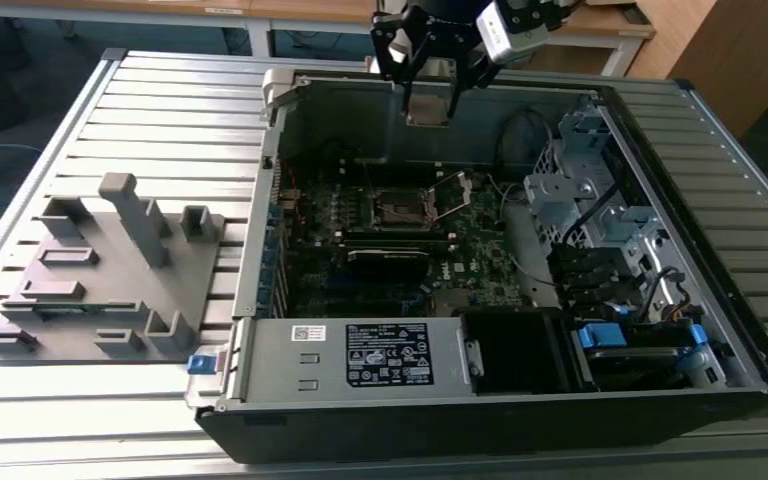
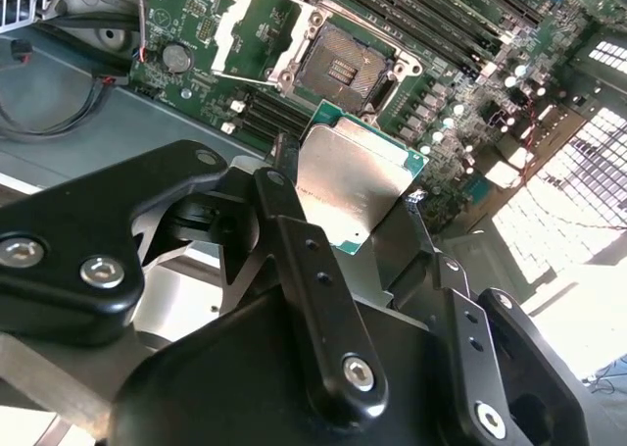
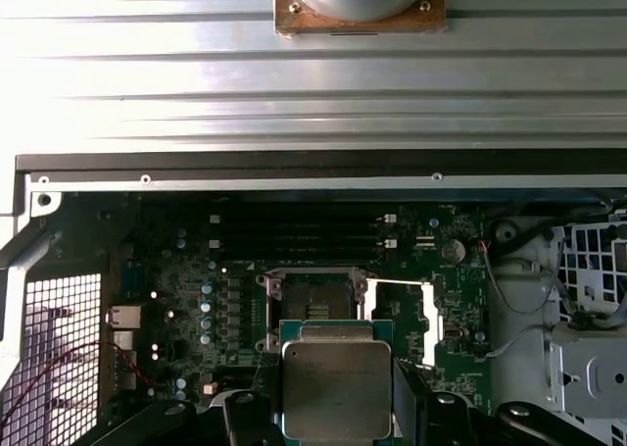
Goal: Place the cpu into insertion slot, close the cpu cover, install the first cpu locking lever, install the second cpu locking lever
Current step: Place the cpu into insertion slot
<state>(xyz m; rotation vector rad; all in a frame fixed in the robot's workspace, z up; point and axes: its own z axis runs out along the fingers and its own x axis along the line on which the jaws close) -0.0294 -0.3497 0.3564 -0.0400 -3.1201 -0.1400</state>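
In the exterior view, the arm's black jaws hang above the far wall of the open dark computer case (image 1: 491,425), which lies on the slatted metal tabletop (image 1: 157,110). They are about half open, gripping the small flat square cpu with a dull grey metal face (image 1: 427,108), well apart from the green motherboard (image 1: 471,265).

In the second wrist view, the cpu (image 2: 353,186) is held by two opposite edges. Beyond it are the small square insertion slot with a dark centre and silver rim (image 2: 343,69) and the thin silver cpu cover (image 2: 257,29), flipped open just beside it.

In the first wrist view, the cpu (image 3: 336,387) sits near the insertion slot (image 3: 312,304) but off its centre. A tilted or offset descent would likely bend contacts or catch the cpu cover (image 3: 407,314).
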